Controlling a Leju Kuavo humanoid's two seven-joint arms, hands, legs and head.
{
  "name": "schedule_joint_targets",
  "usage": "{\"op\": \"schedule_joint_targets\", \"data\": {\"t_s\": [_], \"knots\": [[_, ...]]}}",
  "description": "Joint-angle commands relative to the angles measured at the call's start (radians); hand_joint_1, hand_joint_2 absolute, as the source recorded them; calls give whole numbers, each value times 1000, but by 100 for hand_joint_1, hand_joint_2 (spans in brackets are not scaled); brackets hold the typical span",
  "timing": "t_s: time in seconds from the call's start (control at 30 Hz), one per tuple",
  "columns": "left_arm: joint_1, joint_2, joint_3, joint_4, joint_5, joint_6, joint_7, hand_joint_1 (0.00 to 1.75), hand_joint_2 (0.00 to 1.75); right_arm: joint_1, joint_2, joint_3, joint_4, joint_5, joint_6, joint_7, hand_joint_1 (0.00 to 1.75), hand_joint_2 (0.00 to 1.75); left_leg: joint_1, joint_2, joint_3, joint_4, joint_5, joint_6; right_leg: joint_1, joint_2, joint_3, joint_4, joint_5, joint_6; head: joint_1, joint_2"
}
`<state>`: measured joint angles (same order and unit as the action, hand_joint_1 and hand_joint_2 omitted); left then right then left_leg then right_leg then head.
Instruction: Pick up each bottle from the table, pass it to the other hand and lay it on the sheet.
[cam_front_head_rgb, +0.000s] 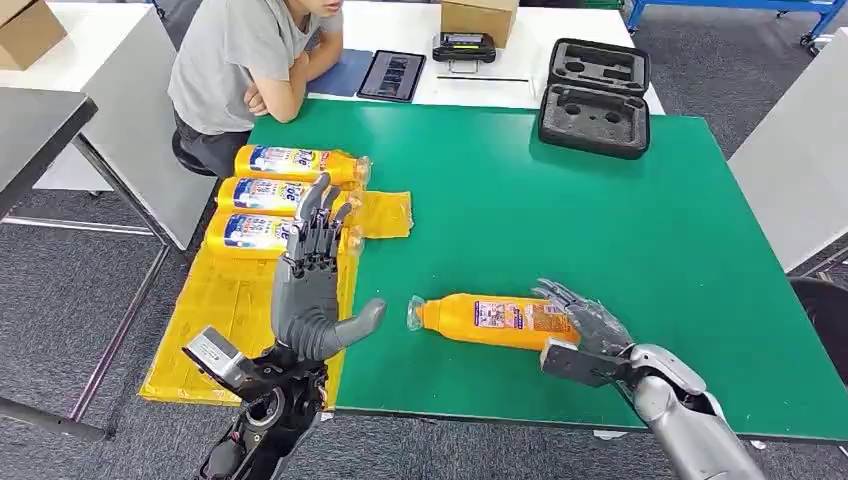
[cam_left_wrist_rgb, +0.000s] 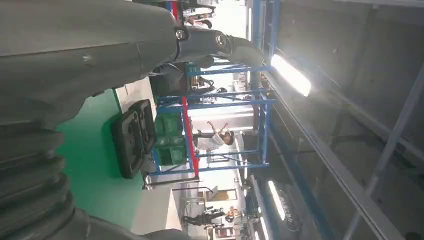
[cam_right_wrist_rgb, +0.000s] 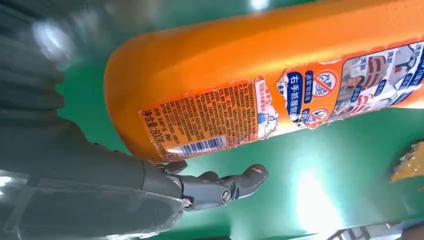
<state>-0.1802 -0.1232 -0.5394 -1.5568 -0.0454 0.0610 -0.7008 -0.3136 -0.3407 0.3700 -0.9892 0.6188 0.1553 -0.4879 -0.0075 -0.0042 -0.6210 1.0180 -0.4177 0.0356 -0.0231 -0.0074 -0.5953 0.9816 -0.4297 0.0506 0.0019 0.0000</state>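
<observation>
Four orange bottles in all. Three (cam_front_head_rgb: 298, 163) (cam_front_head_rgb: 283, 194) (cam_front_head_rgb: 275, 233) lying side by side on the yellow sheet (cam_front_head_rgb: 235, 310), which drapes over the near-left corner of the green worktop (cam_front_head_rgb: 600, 220); caps toward the middle of the worktop. Fourth orange bottle (cam_front_head_rgb: 495, 320) lying on its side on bare green, well apart from the sheet, clear cap pointing toward the sheet, base toward the right hand (cam_front_head_rgb: 585, 325).

Right hand at the base end of that fourth bottle, fingers (cam_front_head_rgb: 557, 296) spread and laid over the bottle's end; thumb (cam_right_wrist_rgb: 235, 184) seen in the right wrist view stretched out just under the bottle's labelled side, over the green surface. Cannot tell whether the grip is closed or merely resting against it; bottle flat on the worktop.

Left hand (cam_front_head_rgb: 315, 275) raised upright between the sheet and the fourth bottle, palm toward the bottle, fingers (cam_front_head_rgb: 318, 215) straight and held wide, thumb stuck out sideways toward the bottle's cap, nothing in it. Overlaps the nearest of the three bottles in the head view.

One open black foam-lined case (cam_front_head_rgb: 595, 95) at the far edge of the worktop, well beyond the fourth bottle. One person in a grey shirt (cam_front_head_rgb: 250, 60) seated beyond the sheet, arms folded on a white table (cam_front_head_rgb: 400, 30). On that table: one tablet (cam_front_head_rgb: 392, 75), one black device (cam_front_head_rgb: 463, 47), one cardboard box (cam_front_head_rgb: 478, 18).
</observation>
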Motion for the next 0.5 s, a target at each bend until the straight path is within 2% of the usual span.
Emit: {"op": "schedule_joint_targets", "data": {"t_s": [0.03, 0.5], "knots": [[-28, 14, -15, 38, -5, 1, 3, 0, 175, -40, 13, 11, 51, 0, -3, 5, 0, 175, 2, 2, 5, 0, -2, -3, 2, 2, 5, -1, -1, -3, 0, 0], [-22, 14, -22, 41, -13, 13, 3, 0, 175, -6, 22, -25, -12, -35, 0, 11, 0, 175, 1, 1, 3, 0, -1, -2, 1, 1, 3, -1, -1, -2, 0, 0]]}}
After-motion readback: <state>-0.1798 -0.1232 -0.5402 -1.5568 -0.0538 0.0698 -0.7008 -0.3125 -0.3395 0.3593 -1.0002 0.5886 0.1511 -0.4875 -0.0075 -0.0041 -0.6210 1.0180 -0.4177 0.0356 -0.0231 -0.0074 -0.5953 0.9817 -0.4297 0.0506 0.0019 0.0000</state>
